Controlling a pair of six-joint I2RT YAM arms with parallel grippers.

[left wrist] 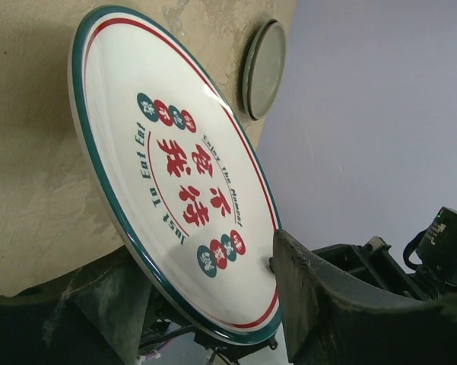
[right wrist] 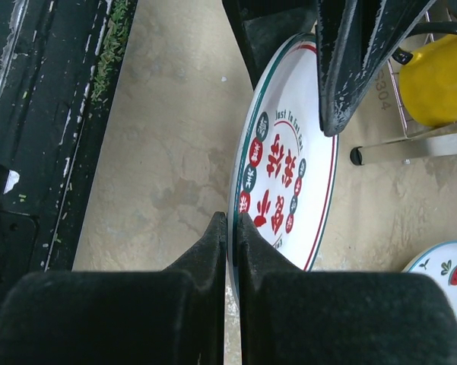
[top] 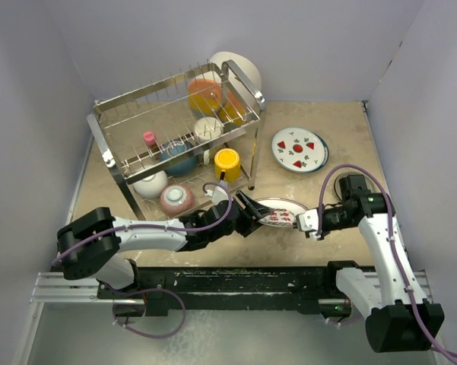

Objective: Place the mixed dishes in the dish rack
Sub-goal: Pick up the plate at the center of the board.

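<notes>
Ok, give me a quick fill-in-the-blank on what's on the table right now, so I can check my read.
The red-lettered plate is pinched at opposite rims by the left gripper and right gripper, ____ grippers in all.
The watermelon-print plate lies flat on the table to the ____ of the dish rack.
The cup beside the rack's near right leg is coloured ____.
Missing words: two, right, yellow.
</notes>
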